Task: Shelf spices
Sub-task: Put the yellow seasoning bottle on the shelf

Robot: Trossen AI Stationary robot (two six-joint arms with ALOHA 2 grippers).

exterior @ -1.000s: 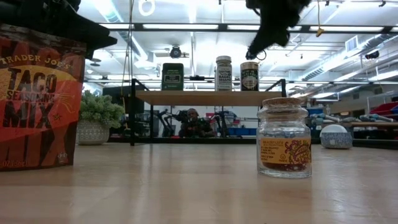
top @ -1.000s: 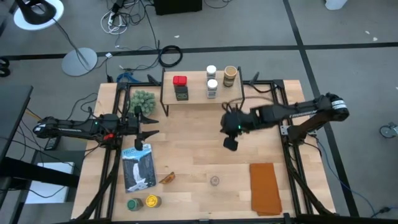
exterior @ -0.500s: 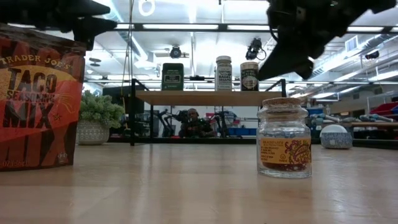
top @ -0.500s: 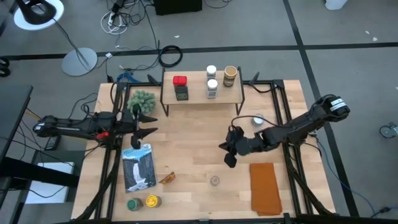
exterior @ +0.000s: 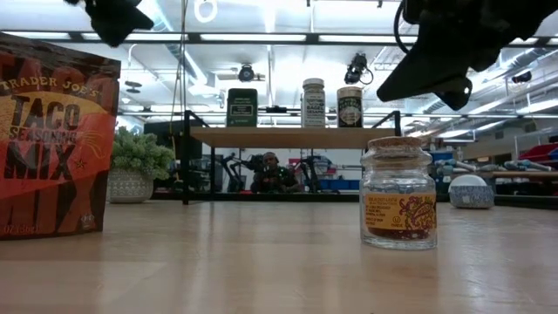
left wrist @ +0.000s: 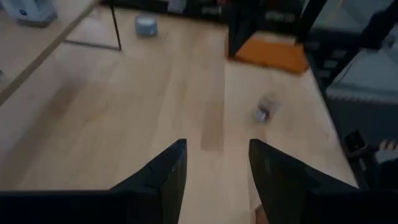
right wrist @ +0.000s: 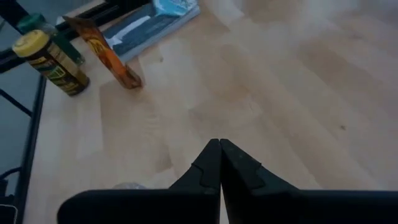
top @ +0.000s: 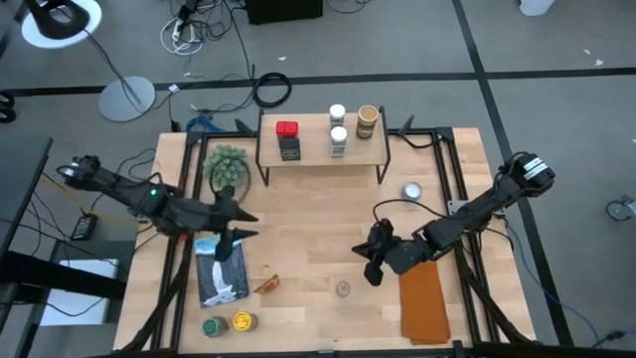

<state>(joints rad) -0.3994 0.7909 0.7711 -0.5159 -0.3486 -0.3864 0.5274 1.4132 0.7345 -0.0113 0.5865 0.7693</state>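
The shelf stands at the table's far edge and carries a red-lidded dark green tin, two white-lidded jars and a brown jar. A small cork-topped glass jar stands on the table near its front. Green-lidded and yellow-lidded jars stand at the near left corner. My right gripper is shut and hovers just right of the glass jar. My left gripper is open above the far end of a blue packet, holding nothing.
An orange packet lies beside the blue one. A red taco seasoning bag fills the low view's left. An orange cloth lies near right, a round silvery tin farther back, and a fuzzy green plant ball left of the shelf.
My right gripper has travelled from just in front of the shelf toward the table's near edge, stopping beside the glass jar. My left arm has swung, and its gripper has shifted toward the near edge, over the blue packet. No object has moved.
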